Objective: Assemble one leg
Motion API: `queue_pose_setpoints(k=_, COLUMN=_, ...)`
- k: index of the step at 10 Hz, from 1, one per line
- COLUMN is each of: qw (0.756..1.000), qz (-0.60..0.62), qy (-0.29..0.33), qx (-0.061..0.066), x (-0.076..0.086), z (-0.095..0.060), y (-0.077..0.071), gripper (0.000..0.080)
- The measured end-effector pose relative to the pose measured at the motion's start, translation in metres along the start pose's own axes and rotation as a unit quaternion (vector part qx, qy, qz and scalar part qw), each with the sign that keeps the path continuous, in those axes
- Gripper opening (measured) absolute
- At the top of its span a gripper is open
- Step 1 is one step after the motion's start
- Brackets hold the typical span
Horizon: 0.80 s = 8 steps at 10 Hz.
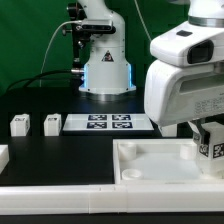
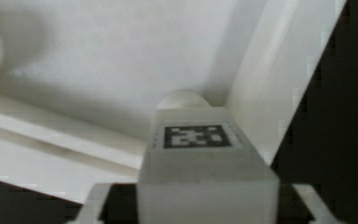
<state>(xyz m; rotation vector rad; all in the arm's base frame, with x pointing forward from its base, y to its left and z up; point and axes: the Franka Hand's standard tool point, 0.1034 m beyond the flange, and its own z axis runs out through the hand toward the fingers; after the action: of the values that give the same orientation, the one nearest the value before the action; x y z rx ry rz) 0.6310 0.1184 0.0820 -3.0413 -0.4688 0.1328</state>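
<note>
At right edge of exterior view, note gripper point(image 1: 207, 141) clamped on leg point(image 1: 213, 149), jaws narrowed to its width, above tray point(image 1: 150, 166) corner. Treat grip contact as largely hidden, leg as frame-cropped, tray contact as indeterminate.

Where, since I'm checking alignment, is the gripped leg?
At the exterior view's right, the leg is held in the gripper at the right end of the tray, near a corner socket.

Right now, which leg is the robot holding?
The leg at the exterior view's right, in the gripper over the tray. Two other legs stand on the table at its left.
</note>
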Motion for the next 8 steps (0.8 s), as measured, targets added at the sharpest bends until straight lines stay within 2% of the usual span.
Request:
queue_pose_setpoints(k=2, qw=0.998, qz=0.065, qy=0.000, qx=0.001, x=0.0000, z=0.0001, y=-0.0001, gripper=0.0293)
queue_pose_setpoints(k=5, qw=0.972, qz=0.236, qy=-0.001, qx=0.004, x=0.0000, z=0.0003, y=-0.0006, gripper=0.0293)
queue_pose_setpoints(k=6, qw=0.958, qz=0.288, qy=0.000, qx=0.005, x=0.0002, z=0.0002, y=-0.0008, gripper=0.0293)
queue_pose_setpoints(k=8, qw=0.898, qz=0.439, qy=0.007, qx=0.002, x=-0.0004, z=0.0006, y=-0.0027, gripper=0.0293)
